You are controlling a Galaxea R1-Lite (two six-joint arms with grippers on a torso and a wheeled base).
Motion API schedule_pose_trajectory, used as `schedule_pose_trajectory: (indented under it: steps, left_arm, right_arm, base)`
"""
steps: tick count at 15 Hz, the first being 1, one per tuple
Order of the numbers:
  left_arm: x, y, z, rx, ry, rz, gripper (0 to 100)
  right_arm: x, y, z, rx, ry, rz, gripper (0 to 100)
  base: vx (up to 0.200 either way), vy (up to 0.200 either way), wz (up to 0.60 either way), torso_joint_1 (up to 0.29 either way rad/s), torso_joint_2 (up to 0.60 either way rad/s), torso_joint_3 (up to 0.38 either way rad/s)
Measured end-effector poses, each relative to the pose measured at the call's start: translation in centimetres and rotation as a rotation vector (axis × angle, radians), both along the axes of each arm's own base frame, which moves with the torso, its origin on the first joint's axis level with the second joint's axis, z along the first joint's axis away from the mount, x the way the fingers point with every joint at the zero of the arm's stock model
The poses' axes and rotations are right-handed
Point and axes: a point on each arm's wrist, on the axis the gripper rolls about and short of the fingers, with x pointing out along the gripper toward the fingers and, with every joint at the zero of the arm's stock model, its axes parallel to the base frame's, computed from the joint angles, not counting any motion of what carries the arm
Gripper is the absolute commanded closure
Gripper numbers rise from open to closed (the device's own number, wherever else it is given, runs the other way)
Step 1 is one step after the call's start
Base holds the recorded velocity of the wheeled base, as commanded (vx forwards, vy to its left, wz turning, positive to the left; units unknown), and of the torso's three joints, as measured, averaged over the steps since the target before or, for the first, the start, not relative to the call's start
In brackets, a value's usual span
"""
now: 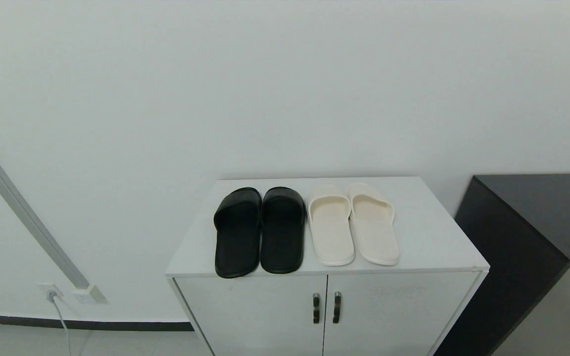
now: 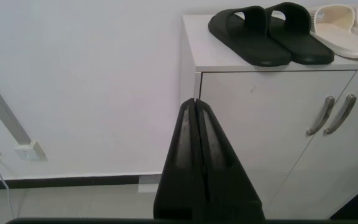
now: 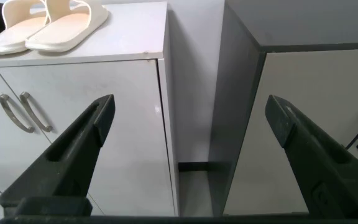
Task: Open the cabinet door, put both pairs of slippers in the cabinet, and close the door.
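Two black slippers (image 1: 238, 232), two cream slippers (image 1: 332, 230), one cabinet (image 1: 428, 232)

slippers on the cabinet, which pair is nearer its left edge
The black pair: it lies on the left half of the cabinet top, with the cream pair beside it on the right.

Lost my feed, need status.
Left gripper shut, right gripper open. Cabinet doors closed; black slippers and white slippers on top. Dark cabinet alongside, clear of doors.
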Motion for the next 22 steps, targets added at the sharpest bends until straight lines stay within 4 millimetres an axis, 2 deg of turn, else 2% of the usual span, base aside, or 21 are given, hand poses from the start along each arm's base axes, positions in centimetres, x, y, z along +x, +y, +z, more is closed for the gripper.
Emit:
schedule_pose_trajectory:
  steps: [19, 20, 22]
  left_arm:
    - [0.0, 0.0, 0.0, 0.003, 0.0, 0.0, 100]
    - [0.0, 0.0, 0.0, 0.003, 0.0, -0.001, 100]
    - [0.0, 0.0, 0.0, 0.003, 0.0, 0.0, 100]
  right_arm:
    - [0.0, 0.0, 0.1, -0.068, -0.001, 0.008, 0]
    - [0.0, 0.0, 0.6, -0.051, -0.009, 0.008, 0]
    - [-0.2, 0.0, 3.3, 0.018, -0.037, 0.015, 0]
  base:
    - [0.0, 0.0, 0.0, 0.0, 0.0, 0.0]
    - [0.0, 0.0, 0.0, 0.0, 0.0, 0.0]
    - [0.0, 0.0, 0.0, 0.0, 0.0, 0.0]
